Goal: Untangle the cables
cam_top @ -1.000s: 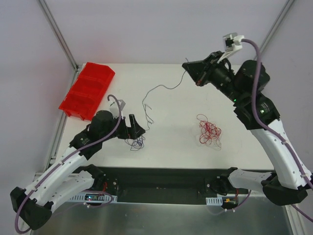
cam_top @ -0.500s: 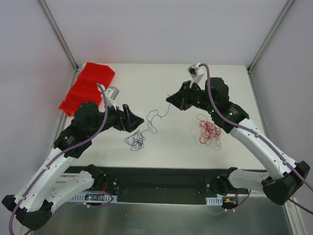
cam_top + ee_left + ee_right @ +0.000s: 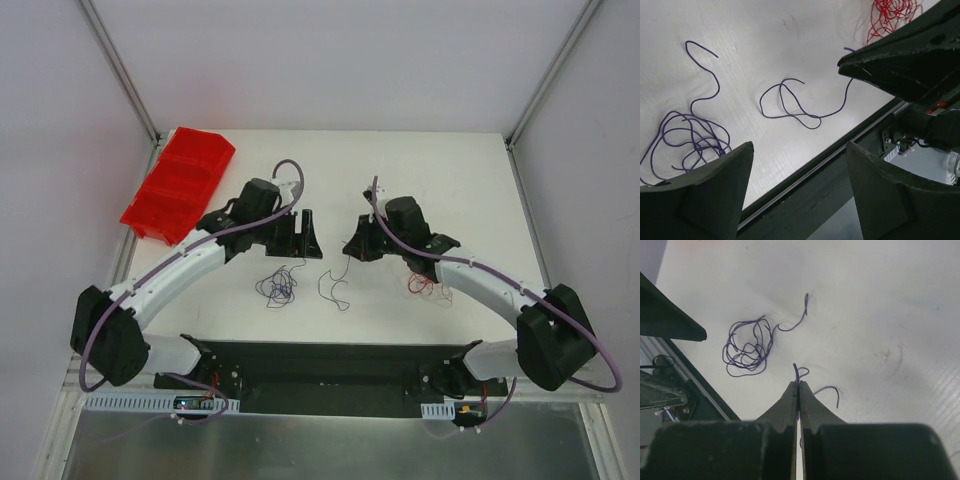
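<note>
Right claw (image 3: 798, 385) pinches one end of the purple wire (image 3: 790, 102), which trails over the bench (image 3: 740, 30) between both arms; the purple tangle (image 3: 690, 137) lies apart, nearest the spread left claw (image 3: 799, 147)

A white counter (image 3: 440, 170) fills the middle, its surface finely ribbed and lightly scuffed. Plain pale lavender-grey walls (image 3: 330, 60) close it in behind and at both sides, with slim metal posts (image 3: 121, 70) rising at the far corners. Light is soft and even.
</note>
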